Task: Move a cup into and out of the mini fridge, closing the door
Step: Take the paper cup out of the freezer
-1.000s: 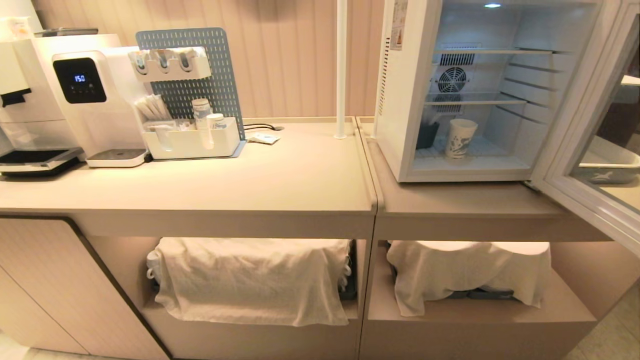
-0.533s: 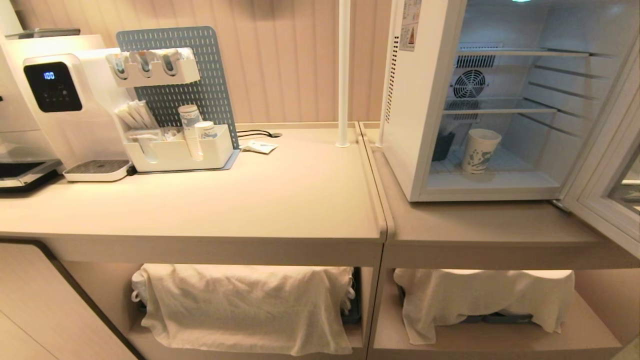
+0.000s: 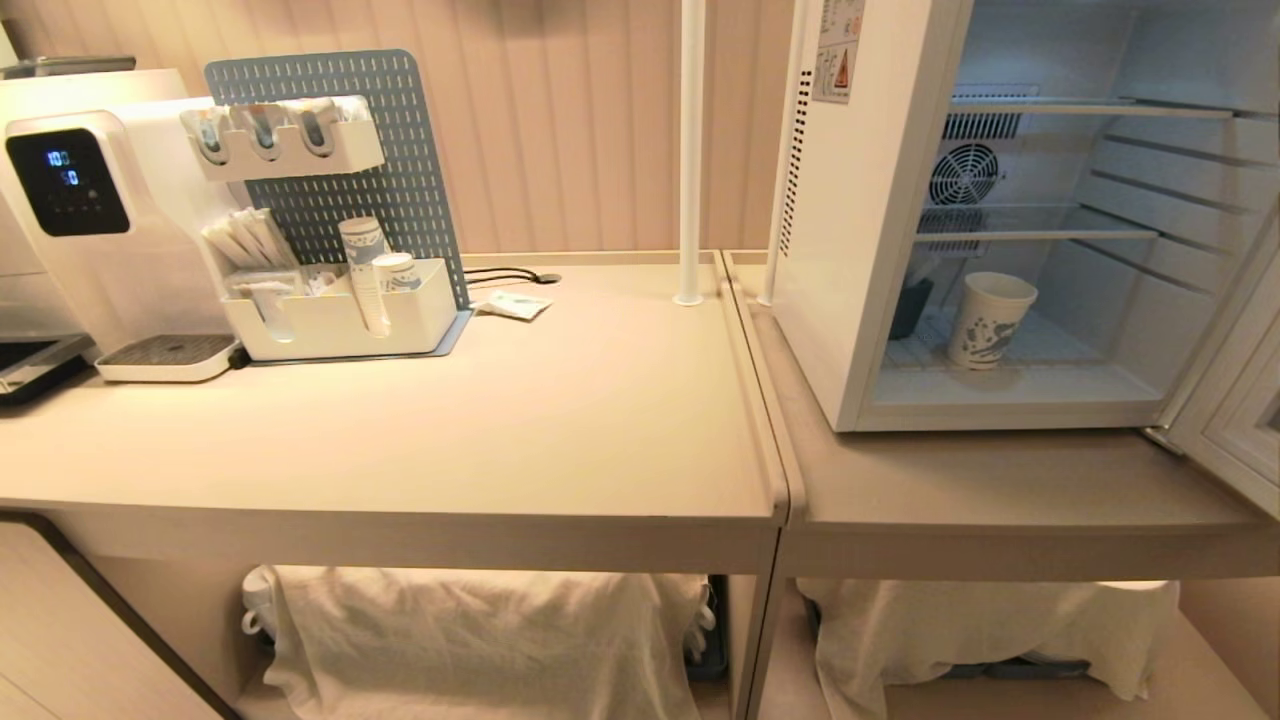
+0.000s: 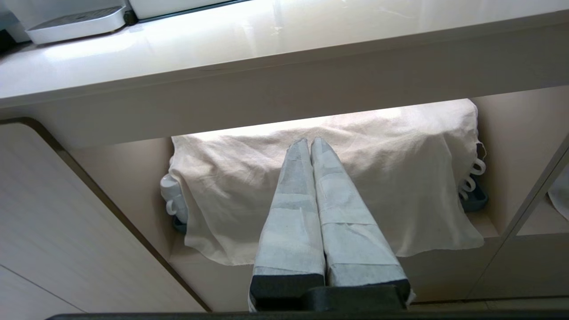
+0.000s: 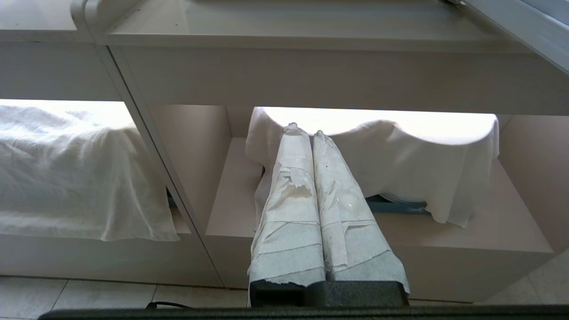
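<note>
The fridge [image 3: 860,250] is sitting on the right counter [image 3: 1000,490], near that counter's back edge, with its door [image 3: 1235,420] swung wide open toward the right edge. The cup [image 3: 988,320] is standing upright on the fridge's floor, toward the left side of the compartment, beneath the lower wire shelf [image 3: 1030,235] and just beside a dark holder [image 3: 908,305] at the left wall. The fan grille [image 3: 964,173] is showing on the back wall above it.

Neither arm is appearing in the head view. The left gripper [image 4: 310,144] is hanging low in front of the left counter [image 3: 400,420], below its front edge, its paper-wrapped fingers [image 4: 291,213] pressed together and gripping nothing; it is pointing at the cloth [image 4: 355,178] draped over the lower shelf there. The right gripper [image 5: 306,131] is hanging likewise below the right counter's front edge, fingers [image 5: 293,209] together and empty, aimed at the second cloth [image 5: 422,155]. Both grippers are well apart from the cup, which is up on the counter inside the fridge while they are sitting down at shelf level.

On the left counter, toward its back-left corner, a water dispenser [image 3: 90,220] and a pegboard organizer [image 3: 330,250] holding stacked cups [image 3: 363,270] are standing.
</note>
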Controlling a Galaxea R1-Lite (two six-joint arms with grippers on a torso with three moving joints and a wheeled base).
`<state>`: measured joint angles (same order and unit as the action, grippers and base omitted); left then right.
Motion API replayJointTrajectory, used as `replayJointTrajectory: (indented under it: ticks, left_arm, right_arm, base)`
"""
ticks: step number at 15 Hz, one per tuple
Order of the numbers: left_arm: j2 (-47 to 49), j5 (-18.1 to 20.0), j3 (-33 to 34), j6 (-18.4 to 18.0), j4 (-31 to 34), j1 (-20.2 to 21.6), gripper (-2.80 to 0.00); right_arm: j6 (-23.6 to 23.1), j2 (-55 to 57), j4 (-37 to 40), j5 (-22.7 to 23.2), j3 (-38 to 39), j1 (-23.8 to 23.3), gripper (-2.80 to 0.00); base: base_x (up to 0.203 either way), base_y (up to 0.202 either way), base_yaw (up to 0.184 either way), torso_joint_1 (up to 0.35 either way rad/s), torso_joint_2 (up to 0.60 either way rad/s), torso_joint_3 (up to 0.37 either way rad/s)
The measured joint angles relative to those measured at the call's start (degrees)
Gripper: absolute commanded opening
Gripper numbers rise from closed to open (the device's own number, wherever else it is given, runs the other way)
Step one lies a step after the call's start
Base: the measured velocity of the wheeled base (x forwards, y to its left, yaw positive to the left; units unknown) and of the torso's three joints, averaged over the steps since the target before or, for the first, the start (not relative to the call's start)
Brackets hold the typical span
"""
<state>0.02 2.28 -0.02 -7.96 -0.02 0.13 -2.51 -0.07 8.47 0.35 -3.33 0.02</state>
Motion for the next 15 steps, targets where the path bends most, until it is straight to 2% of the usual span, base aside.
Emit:
replayJointTrajectory:
  ticks: [3,5,7,8,11,15]
  left_arm:
    - [0.0,-0.11,0.02,2.62,0.02,0.09,-2.8]
    - [0.0,-0.17,0.02,3.01,0.02,-0.02,-2.8]
    - [0.0,-0.16,0.02,3.01,0.02,0.07,-2.8]
    - [0.0,-0.16,0.02,3.01,0.02,0.01,-2.8]
    - [0.0,-0.17,0.02,2.99,0.02,0.0,-2.8]
    - [0.0,-0.16,0.02,3.0,0.02,0.02,-2.8]
  right_arm:
    - [-0.26,0.0,0.04,0.12,-0.02,0.0,-2.8]
    - [0.01,0.0,-0.12,0.11,-0.34,-0.02,-2.8]
    - [0.25,0.86,0.87,1.77,-5.11,0.0,-2.8]
    - [0.3,2.25,2.57,2.92,-9.18,-0.02,-2.8]
    - [2.18,11.94,10.94,7.11,-28.64,0.0,-2.8]
    - [9.97,34.35,21.28,15.56,-51.73,0.09,-2.8]
  base:
    - [0.0,0.0,0.0,0.0,0.0,0.0]
    - [0.0,0.0,0.0,0.0,0.0,0.0]
    - [0.0,0.0,0.0,0.0,0.0,0.0]
    - [0.0,0.0,0.0,0.0,0.0,0.0]
    - [0.0,0.0,0.0,0.0,0.0,0.0]
    - [0.0,0.0,0.0,0.0,0.0,0.0]
